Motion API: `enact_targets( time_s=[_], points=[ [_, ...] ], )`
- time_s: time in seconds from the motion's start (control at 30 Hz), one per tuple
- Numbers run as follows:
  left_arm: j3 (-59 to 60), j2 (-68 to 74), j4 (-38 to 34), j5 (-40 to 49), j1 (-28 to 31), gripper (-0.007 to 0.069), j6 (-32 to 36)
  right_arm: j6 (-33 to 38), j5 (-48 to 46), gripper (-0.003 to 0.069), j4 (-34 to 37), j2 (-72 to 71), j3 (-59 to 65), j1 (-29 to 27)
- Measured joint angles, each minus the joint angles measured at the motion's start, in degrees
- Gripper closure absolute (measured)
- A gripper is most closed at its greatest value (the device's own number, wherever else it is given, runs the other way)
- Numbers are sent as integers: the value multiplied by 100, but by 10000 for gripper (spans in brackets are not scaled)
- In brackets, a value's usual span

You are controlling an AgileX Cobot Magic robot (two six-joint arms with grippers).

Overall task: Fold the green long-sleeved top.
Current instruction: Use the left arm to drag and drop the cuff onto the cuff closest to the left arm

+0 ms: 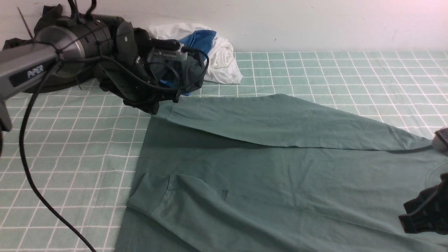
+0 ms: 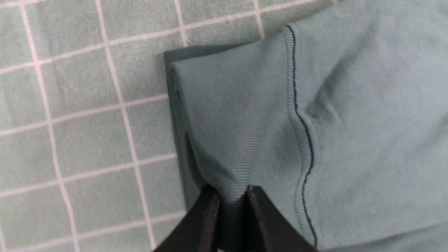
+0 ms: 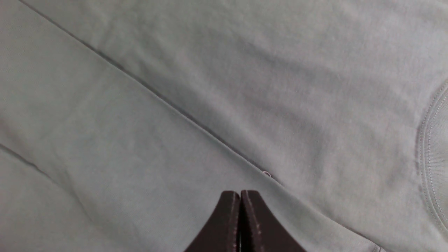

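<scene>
The green long-sleeved top (image 1: 280, 175) lies spread flat over the middle and right of the table, with both sleeves laid across its body. The far sleeve (image 1: 280, 122) runs leftward, and its ribbed cuff (image 2: 245, 122) ends at the top's far left corner. My left gripper (image 2: 229, 190) is shut on that cuff, with the fabric pinched into a small peak between the fingers; in the front view the left gripper (image 1: 154, 105) sits right at that corner. My right gripper (image 3: 240, 192) is shut and holds nothing, just above the top's body near the collar (image 3: 435, 140), at the near right (image 1: 420, 217).
A green checked cloth (image 1: 70, 147) covers the table. A white and blue clothes pile (image 1: 217, 52) lies against the back wall. A dark garment (image 1: 49, 17) sits behind the left arm. The arm's black cable (image 1: 31, 175) hangs over the near left.
</scene>
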State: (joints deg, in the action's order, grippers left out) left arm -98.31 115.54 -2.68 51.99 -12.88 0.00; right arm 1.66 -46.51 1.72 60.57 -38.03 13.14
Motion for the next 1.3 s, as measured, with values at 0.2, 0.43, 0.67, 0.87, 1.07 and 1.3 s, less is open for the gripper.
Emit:
enact_targets(
  time_s=[0.2,0.43,0.67,0.87,1.07,1.3],
  points=[
    [438,-1030,-429,934,-52,545,0,28,-151,659,159,0,0,0],
    [3244,-2934,-775,675,-77,545,-119,90,-175,659,499,-353,0,0],
    [5394,-3811,-898,-61,-465,537,-140,103,-246,659,596,-622,0,0],
    [5893,-3854,-862,-393,-783,363,-140,107,-507,659,760,-624,-5,0],
    [5690,-3962,-706,124,-889,166,335,222,-1442,659,868,-624,-371,0],
    [5746,-4022,-653,1008,-2112,121,2019,858,-2355,659,1647,-628,-746,0]
  ],
)
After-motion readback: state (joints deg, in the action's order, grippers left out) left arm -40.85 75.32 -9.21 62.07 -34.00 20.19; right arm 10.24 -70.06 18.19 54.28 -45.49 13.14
